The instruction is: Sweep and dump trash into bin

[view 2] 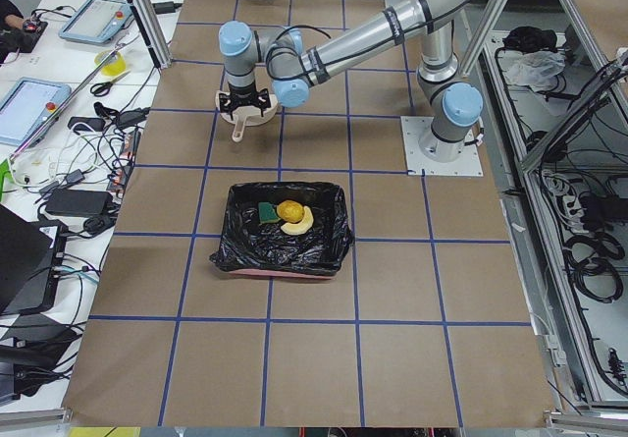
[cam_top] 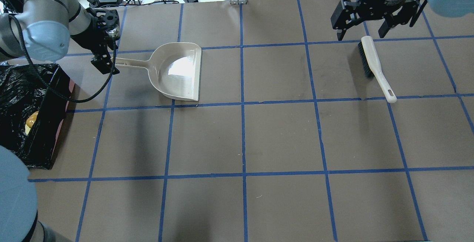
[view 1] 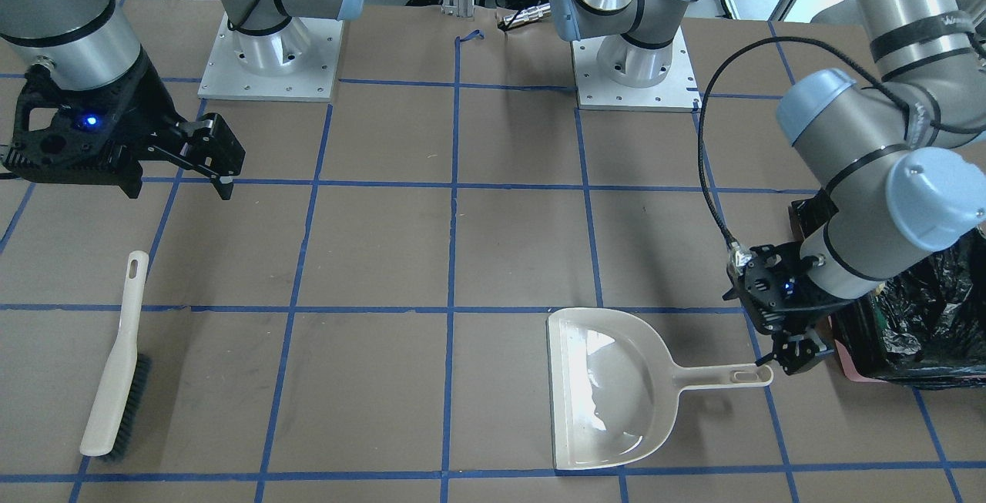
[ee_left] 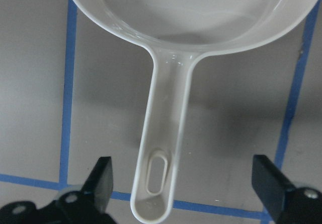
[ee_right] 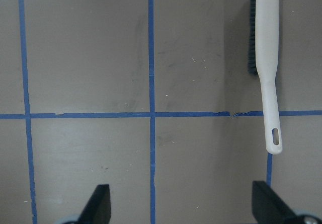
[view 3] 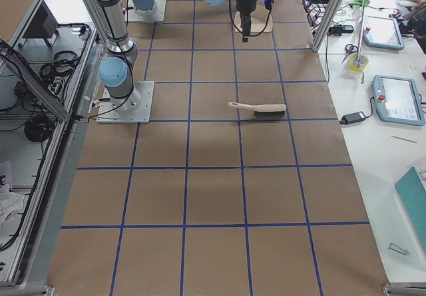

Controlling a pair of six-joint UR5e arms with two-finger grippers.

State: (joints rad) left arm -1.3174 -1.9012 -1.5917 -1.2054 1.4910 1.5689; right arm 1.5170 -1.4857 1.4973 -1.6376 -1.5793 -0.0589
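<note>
Trash (view 2: 288, 214): three small pieces, likely light. The rounded ones would probably roll or skid on the paper-covered table (cam_top: 281, 138), so they suit sweeping better than pinching. None is left on the table to take hold of. All three lie in the bin (view 2: 235, 247), near the middle of the liner.

Bin: the black bag is soft, crinkly and glossy, so it would likely give and slip if gripped. Judged best left alone.

Dustpan (view 1: 608, 387): thin stiff plastic, probably light. The long handle is the natural place to hold it. It lies flat and empty, just beside the bin.

Look of the trash: an orange-brown oval, a pale curved piece touching it, and a small dark green piece beside them.

Left gripper (view 1: 801, 353): jaws spread wide, well above the tip of the dustpan handle and gripping nothing.

Right gripper (cam_top: 361, 30): jaws wide apart and empty, above the table near the brush (cam_top: 376, 66), which lies flat with its bristles on their side.

Task looks essentially done.
</note>
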